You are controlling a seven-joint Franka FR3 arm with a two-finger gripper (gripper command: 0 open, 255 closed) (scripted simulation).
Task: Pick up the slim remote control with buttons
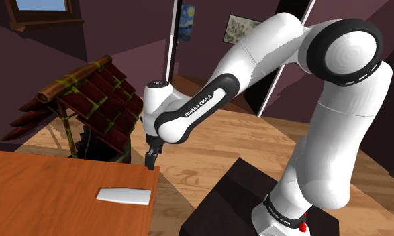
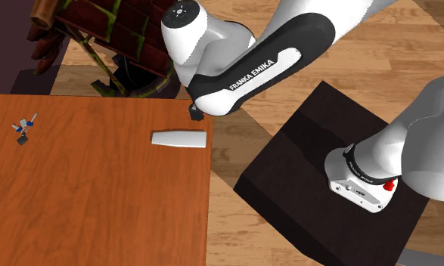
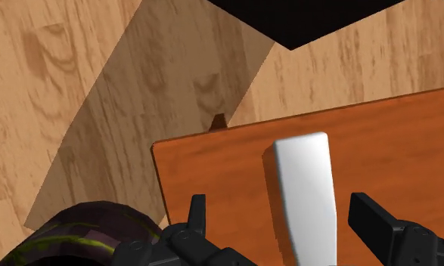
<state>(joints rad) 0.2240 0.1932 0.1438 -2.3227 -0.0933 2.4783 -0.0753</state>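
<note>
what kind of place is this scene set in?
Probably a room in a house, maybe a living room: framed pictures hang on the wall, there is a window, a wood plank floor and a wooden table.

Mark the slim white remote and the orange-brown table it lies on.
Slim white remote control [image 3: 305, 200]: wrist view, middle of its top face.
Orange-brown flat table [image 2: 91, 204]: second exterior view, bare part of its top.

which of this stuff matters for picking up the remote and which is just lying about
For the job: white slim remote; gripper, fingers open, not touching it; table under it.
Lying about: small object elsewhere on the table; tile-roofed structure; framed picture on the wall.
</note>
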